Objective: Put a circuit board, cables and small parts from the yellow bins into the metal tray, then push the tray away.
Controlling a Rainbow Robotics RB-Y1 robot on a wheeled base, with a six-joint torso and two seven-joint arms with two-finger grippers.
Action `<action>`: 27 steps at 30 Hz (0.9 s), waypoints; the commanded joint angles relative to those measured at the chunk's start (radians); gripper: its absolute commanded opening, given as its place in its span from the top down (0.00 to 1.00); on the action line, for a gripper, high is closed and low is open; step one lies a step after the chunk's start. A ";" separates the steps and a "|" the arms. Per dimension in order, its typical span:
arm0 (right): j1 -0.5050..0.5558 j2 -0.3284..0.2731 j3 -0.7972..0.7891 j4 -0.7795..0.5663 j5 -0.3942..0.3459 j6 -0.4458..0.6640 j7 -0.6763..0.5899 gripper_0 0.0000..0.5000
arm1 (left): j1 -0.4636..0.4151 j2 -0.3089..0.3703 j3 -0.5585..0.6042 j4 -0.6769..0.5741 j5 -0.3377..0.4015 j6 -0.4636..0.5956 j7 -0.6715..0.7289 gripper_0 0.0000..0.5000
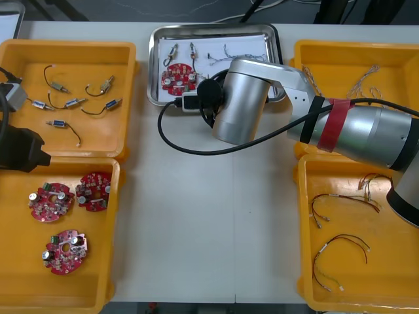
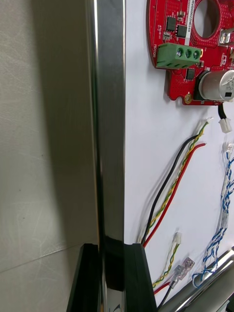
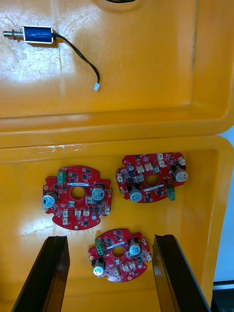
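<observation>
Our right pincer (image 2: 111, 249) clamps the rim of the metal tray (image 2: 109, 122), which runs straight ahead between its fingers (image 2: 139, 273); just beside them, inside the tray, lie a circuit board (image 2: 195, 48), cables (image 2: 170, 195) and small metal parts (image 1: 175, 51); we judge loading done, only the push left; our left pincer (image 3: 109, 238) hangs open over a yellow bin (image 3: 195, 219).

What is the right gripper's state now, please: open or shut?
Shut on the metal tray: its rim stands between the right gripper's two black fingers.
</observation>
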 commanded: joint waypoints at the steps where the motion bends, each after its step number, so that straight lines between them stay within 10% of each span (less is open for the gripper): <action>1: -0.058 -0.011 0.008 -0.005 0.011 -0.001 0.055 0.35 | 0.017 0.043 0.035 -0.026 -0.005 -0.010 -0.082 0.00; 5: -0.058 -0.005 0.008 -0.013 0.010 0.025 0.065 0.00 | 0.017 0.043 0.035 -0.026 -0.005 -0.010 -0.082 0.00; 27: -0.015 -0.004 -0.208 -0.253 -0.139 0.453 0.099 0.00 | 0.017 0.043 0.035 -0.026 -0.005 -0.010 -0.082 0.00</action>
